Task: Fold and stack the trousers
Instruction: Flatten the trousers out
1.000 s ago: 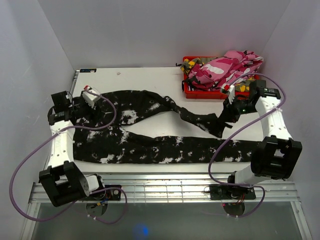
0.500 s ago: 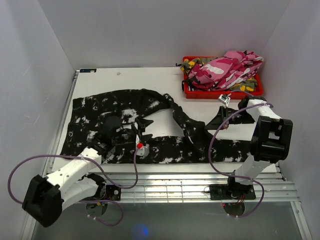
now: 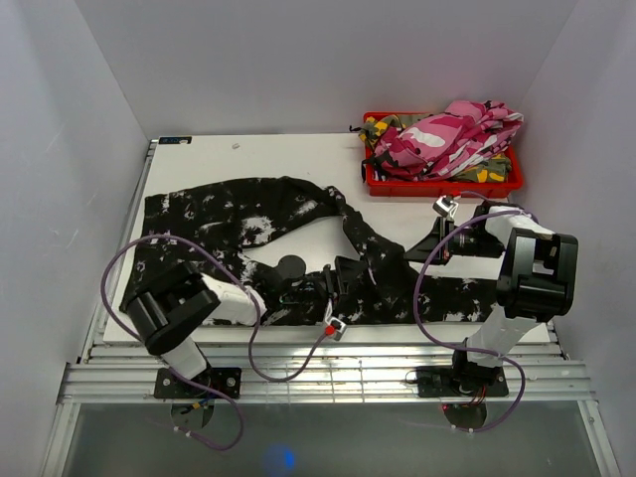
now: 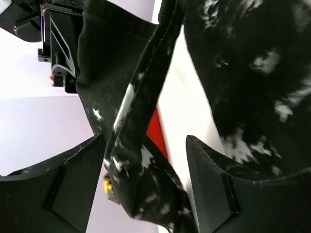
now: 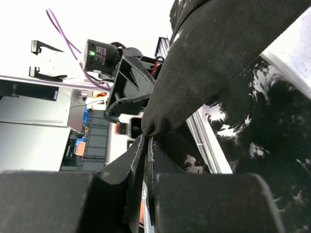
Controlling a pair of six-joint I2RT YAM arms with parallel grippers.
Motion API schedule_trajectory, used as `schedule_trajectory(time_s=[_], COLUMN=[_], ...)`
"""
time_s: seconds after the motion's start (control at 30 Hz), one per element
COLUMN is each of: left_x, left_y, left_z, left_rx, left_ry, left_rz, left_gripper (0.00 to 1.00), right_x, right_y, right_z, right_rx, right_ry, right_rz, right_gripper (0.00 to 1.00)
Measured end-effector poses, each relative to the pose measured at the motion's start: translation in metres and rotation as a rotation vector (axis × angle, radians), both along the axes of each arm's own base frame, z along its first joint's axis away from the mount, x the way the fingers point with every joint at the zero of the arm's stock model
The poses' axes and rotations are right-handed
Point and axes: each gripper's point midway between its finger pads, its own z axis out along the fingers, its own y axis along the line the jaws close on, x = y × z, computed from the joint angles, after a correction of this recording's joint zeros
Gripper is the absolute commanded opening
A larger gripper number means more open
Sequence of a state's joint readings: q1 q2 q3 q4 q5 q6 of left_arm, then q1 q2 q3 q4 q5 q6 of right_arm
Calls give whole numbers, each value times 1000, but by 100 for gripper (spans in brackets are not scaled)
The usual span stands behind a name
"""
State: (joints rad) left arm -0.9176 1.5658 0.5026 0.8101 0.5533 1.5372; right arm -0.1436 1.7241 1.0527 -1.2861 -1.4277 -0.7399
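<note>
The black trousers [image 3: 248, 224] are barely folded, one leg end pinched tight by the right fingers [image 5: 124, 177], the left fingers [image 4: 63, 189] spread loosely about a fold; nothing is stacked.

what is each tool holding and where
The right tool pinches the black trousers at a fold of one leg; left tool open, straddling cloth unclamped.

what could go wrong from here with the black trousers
The right gripper pinches only a thin edge of the trousers; it may slip out when pulled.
The left gripper is open astride a bunched ridge; closing could grab several layers.
The left arm's cable hangs across the cloth and might drag it.
</note>
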Motion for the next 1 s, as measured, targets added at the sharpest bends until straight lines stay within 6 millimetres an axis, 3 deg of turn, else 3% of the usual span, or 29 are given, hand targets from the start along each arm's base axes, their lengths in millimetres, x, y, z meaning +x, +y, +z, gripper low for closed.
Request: schedule_trajectory(time_s=[0.17,0.27,0.3,0.47,0.5,0.53,0.57,0.63,0.67,0.73,0.83,0.9,1.0], left_x=[11,14,13,9,9,8,6,6,6,6,4,4,4], left_y=[-26,-40,-44,-49,-48,-48,-47,-47,-47,-49,-53,-57,-60], left_z=[1,9,10,19,23,28,35,56,71,98,125,126,107], left_rx=[-66,-132,-146,-180,-183,-179,-180,-189,-204,-229,-227,-189,-76], left_ry=[-112,-189,-206,-202,-179,-147,-114,-30,13,105,256,373,590], left_rz=[7,9,7,7,10,12,13,19,23,27,30,38,74], left_gripper=[83,81,79,50,44,38,27,15,1,0,0,0,0], right_x=[-5,-7,-7,-10,-11,-11,-11,-12,-12,-9,3,13,26], right_y=[1,2,2,3,3,3,2,1,0,-4,-14,-24,-40], right_z=[-3,-2,-1,1,1,1,1,1,3,6,16,29,54], right_rx=[12,19,19,2,-7,-13,-21,-53,-74,-133,-269,-364,-493], right_ry=[29,34,32,9,4,0,-2,-28,-46,-99,-254,-377,-568], right_rz=[-4,-5,-5,7,11,13,16,28,35,48,53,36,-9], right_gripper=[8,8,8,8,11,26,34,53,57,73,84,86,89])
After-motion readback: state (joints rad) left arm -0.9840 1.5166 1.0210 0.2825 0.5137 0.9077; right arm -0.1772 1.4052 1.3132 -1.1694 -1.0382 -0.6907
